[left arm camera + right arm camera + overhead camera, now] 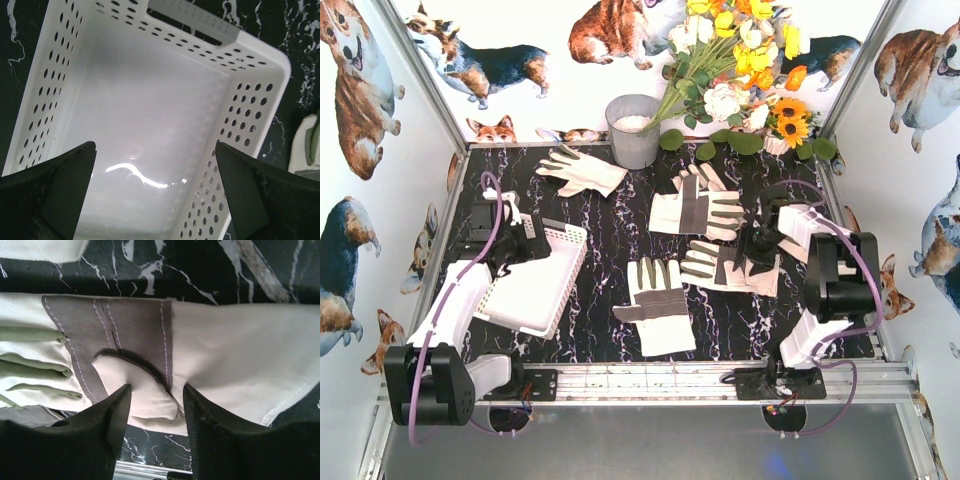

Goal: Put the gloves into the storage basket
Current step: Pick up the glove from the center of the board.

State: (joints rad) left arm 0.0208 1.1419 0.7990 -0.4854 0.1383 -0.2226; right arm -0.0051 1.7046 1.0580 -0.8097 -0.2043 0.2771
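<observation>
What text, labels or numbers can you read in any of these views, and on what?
None: no view shows readable text.
The gloves show only stitching and grey patches.
The storage basket is plain white with holes.
The grey bucket is unmarked.
The wall backdrop carries corgi pictures, no words.

Gloves (pixel 657 305) right of basket (pixel 535 295)
</observation>
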